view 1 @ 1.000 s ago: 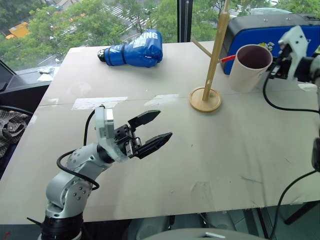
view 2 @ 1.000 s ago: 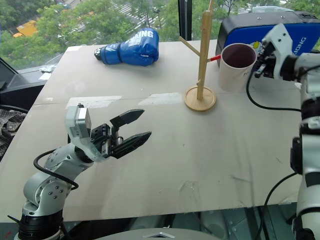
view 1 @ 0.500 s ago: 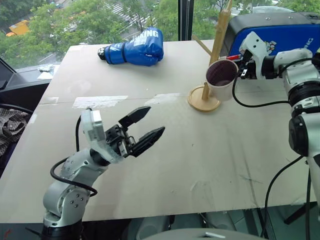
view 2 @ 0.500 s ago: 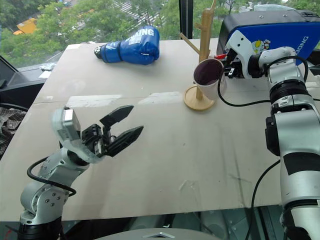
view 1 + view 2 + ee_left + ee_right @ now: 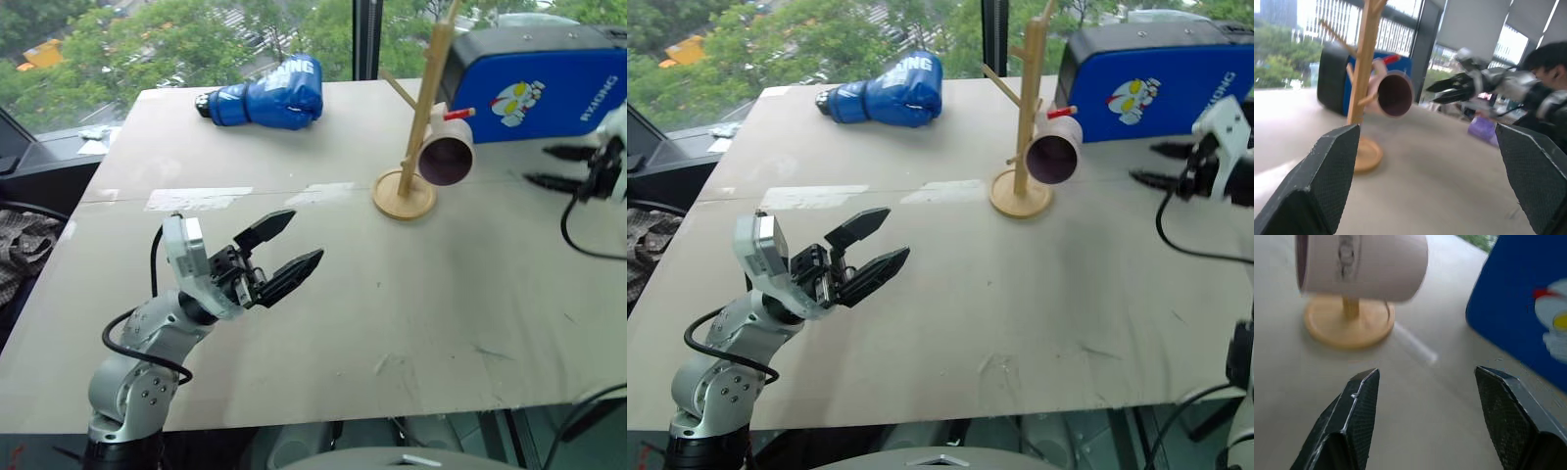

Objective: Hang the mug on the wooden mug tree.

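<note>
**Now: mug on the tree, both pincers empty**

Here the small cream-white ceramic mug (image 5: 446, 157) with a dark inside hangs on its side from a peg of the tall light-wood mug tree (image 5: 423, 103), above the tree's round disc base. The right gripper (image 5: 560, 166) stands apart from the mug, black fingers spread, holding nothing. The left gripper (image 5: 284, 247) hovers over the grey table (image 5: 392, 313), fingers apart and empty, well short of the tree. Beyond it lies a blue boxing glove (image 5: 265, 95); a blue case (image 5: 539, 83) stands behind the tree.
</note>
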